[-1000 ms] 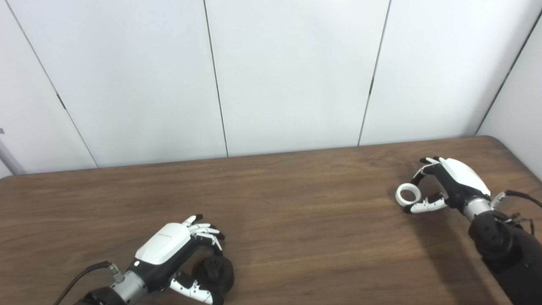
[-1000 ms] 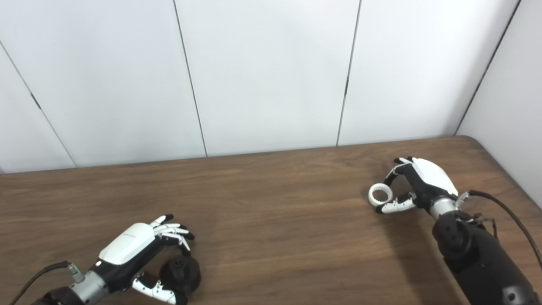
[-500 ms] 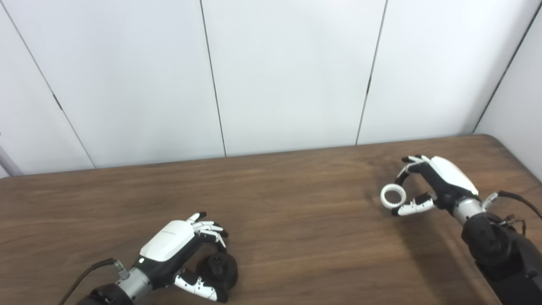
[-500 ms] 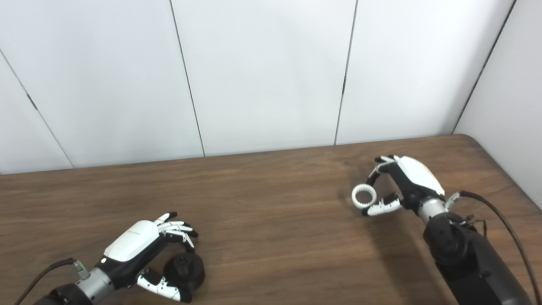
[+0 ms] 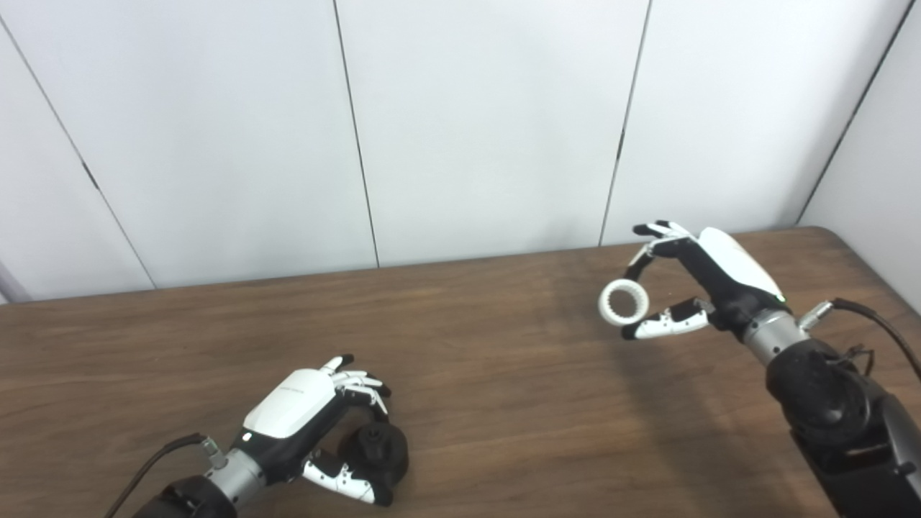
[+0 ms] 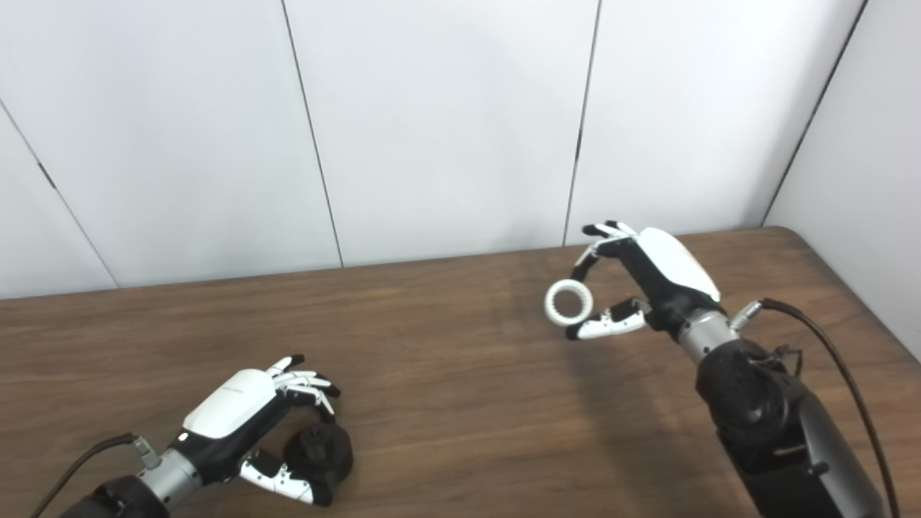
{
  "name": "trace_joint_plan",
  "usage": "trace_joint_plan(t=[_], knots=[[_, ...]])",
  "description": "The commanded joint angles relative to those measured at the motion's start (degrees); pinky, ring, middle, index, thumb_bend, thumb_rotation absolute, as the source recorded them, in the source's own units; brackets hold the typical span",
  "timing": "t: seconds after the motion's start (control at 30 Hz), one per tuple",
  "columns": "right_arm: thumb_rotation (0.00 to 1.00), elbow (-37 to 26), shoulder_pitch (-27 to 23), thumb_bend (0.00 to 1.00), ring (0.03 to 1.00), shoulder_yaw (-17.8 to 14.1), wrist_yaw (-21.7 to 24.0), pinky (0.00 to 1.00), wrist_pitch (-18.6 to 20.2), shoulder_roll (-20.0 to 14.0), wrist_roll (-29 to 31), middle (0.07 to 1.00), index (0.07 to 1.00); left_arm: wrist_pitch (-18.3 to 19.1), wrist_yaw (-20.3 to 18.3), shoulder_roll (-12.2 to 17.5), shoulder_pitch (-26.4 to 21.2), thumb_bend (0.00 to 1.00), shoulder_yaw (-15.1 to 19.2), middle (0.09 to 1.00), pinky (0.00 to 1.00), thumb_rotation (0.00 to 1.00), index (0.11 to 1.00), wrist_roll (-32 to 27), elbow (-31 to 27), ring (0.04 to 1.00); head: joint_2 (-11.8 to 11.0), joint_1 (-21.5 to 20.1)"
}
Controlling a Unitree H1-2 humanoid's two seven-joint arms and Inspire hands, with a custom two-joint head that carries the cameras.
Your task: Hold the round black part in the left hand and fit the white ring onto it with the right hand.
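Note:
The round black part with a knob on top sits on the brown table near the front left. My left hand is shut on it, fingers curled over its far side and thumb along its near side. The white toothed ring is held in the air above the right side of the table. My right hand is shut on it, pinching it between fingertips and thumb. The same scene shows in the right eye view, with the ring and the black part.
The brown wooden table ends in a rounded corner at the far right. White wall panels stand right behind its far edge. Black cables run from both wrists.
My right hand has lifted the white ring off the table and carried it left and upward. My left hand has crept slightly forward with the black part. The view has drifted a little.

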Motion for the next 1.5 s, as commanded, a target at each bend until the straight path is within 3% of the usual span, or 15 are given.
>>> trace_joint_plan(t=[0.0, 0.27, 0.67, 0.97, 1.13, 1.47], knots=[[0.12, -3.45, -1.06, 0.51, 0.987, -0.01, 0.77, 0.92, -0.73, 0.40, 0.84, 0.909, 0.477, 0.53, 0.38, -0.05, -2.06, 0.51, -0.35, 0.799, 1.00, 0.06, 0.483, 0.99, 0.06, 0.861, 0.11, 0.70], [0.12, -5.54, 1.04, 0.51, 0.992, 3.08, 2.32, 0.94, -2.65, 3.94, 0.57, 0.914, 0.477, 2.78, -0.51, -1.95, -3.38, 0.51, -1.69, 0.796, 1.00, 0.06, 0.483, 1.61, 0.58, 0.862, 0.39, 2.75], [0.13, -0.63, 2.62, 0.51, 1.000, 10.49, 2.28, 0.98, -8.51, 10.12, -1.40, 0.923, 0.476, 5.48, -0.88, -4.72, -4.53, 0.51, -4.22, 0.795, 1.00, 0.06, 0.483, 2.39, 2.31, 0.863, 0.53, 4.14], [0.13, 0.83, 2.40, 0.51, 1.000, 11.65, 2.28, 1.00, -9.77, 12.65, -1.86, 0.925, 0.476, 5.84, 0.12, -6.06, -4.43, 0.51, -5.36, 0.790, 1.00, 0.06, 0.482, 2.80, 2.45, 0.852, 0.73, 4.80], [0.13, 0.97, 2.38, 0.51, 1.000, 11.64, 2.50, 1.00, -9.85, 13.47, -1.76, 0.927, 0.476, 9.01, -2.16, -6.32, -4.35, 0.51, -6.33, 0.801, 1.00, 0.06, 0.482, 3.76, 0.02, 0.865, 1.02, 5.41], [0.13, 2.43, 1.70, 0.51, 1.000, 11.90, 2.55, 1.00, -11.04, 15.13, -1.06, 0.931, 0.476, 9.66, -2.15, -6.39, -4.12, 0.51, -7.14, 0.802, 1.00, 0.06, 0.481, 3.62, -0.88, 0.864, 1.46, 5.93]])
